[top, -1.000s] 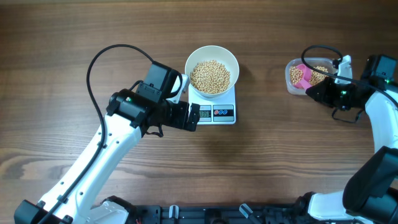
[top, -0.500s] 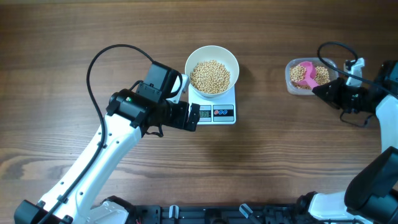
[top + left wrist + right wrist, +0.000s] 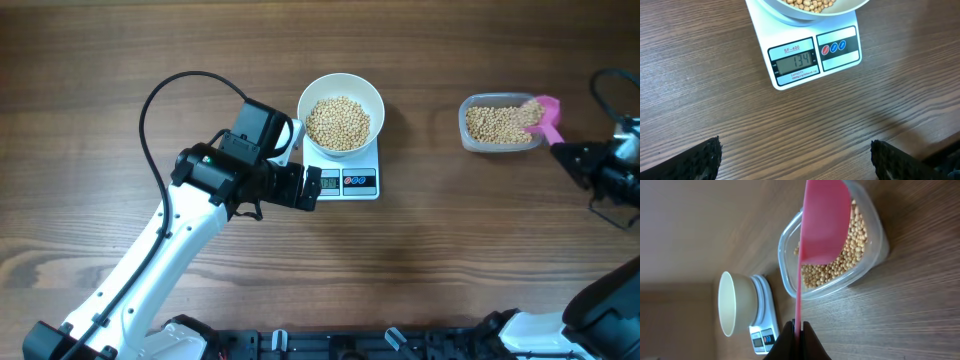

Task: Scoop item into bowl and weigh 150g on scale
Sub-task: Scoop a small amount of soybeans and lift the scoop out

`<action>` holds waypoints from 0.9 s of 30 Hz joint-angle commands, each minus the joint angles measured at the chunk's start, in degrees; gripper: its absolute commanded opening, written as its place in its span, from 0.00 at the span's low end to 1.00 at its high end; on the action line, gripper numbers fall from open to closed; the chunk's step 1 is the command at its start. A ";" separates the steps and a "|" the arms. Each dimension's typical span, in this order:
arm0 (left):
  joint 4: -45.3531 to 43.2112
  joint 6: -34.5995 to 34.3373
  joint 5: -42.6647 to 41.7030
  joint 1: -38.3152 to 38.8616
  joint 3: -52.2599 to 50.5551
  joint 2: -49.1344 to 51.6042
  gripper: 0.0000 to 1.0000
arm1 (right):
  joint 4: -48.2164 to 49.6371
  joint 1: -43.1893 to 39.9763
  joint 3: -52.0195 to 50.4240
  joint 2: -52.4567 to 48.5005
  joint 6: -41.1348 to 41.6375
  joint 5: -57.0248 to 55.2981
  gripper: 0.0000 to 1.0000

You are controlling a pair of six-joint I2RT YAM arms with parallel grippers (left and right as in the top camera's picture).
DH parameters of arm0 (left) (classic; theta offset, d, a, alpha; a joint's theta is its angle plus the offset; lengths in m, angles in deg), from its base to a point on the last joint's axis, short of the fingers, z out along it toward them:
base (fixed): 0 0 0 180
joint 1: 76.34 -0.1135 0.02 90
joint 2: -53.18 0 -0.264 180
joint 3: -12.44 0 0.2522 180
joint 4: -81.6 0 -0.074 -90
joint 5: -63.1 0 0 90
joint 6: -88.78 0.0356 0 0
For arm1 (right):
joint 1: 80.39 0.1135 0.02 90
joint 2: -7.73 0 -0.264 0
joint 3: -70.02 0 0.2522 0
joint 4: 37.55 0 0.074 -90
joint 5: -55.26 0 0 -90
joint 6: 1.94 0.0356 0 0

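The beans (image 3: 338,122) lie heaped, tan and round, in the white bowl (image 3: 376,100), which sits on the scale (image 3: 362,183) toward the desk's far edge; its display reads 134. The left arm slants in from the near-left corner, its gripper (image 3: 312,187) just beside the scale, fingers wide apart and empty. By the right edge, the right gripper (image 3: 566,155) is clamped on a pink scoop (image 3: 548,109) at a clear tub (image 3: 466,128) of beans.
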 commanded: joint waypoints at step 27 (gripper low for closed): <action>-0.11 -0.13 -0.70 0.15 -0.15 0.22 1.00 | 10.93 21.66 -0.50 -0.85 12.94 31.80 0.05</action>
